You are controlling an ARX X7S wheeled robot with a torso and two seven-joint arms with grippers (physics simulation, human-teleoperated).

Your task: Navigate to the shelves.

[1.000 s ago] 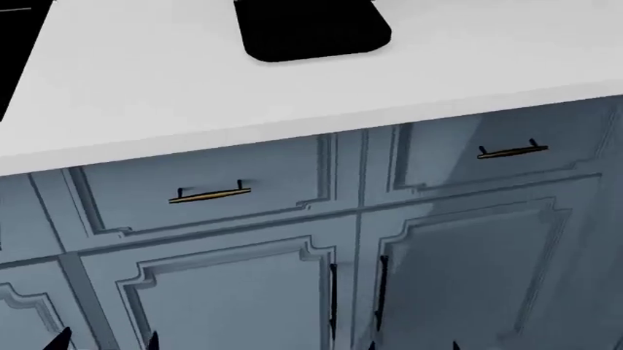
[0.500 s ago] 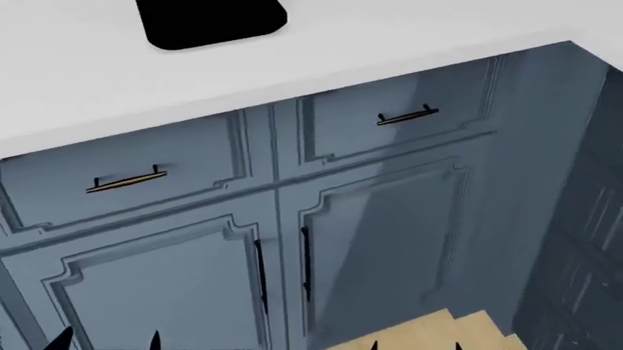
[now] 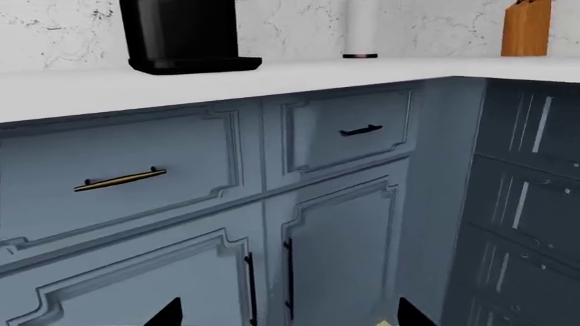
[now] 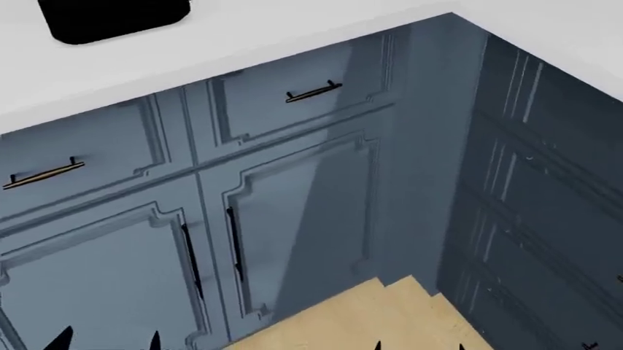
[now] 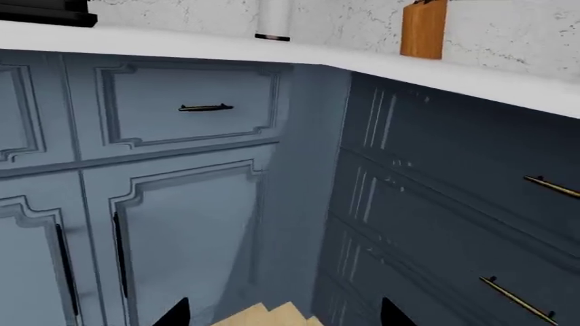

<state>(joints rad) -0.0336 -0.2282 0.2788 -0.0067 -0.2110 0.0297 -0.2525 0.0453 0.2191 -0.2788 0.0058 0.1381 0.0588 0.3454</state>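
Cupboards (image 4: 292, 219) in blue, close up, under white counter (image 3: 272, 75). Shelves nowhere in sight. Left pincer (image 3: 285, 314) and right pincer (image 5: 281, 314) only tips showing, gap wide.

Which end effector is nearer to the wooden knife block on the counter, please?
The right, judging by views. The knife block looms larger past the right end effector, near the cabinet corner. From the left end effector it sits farther off, across the corner.
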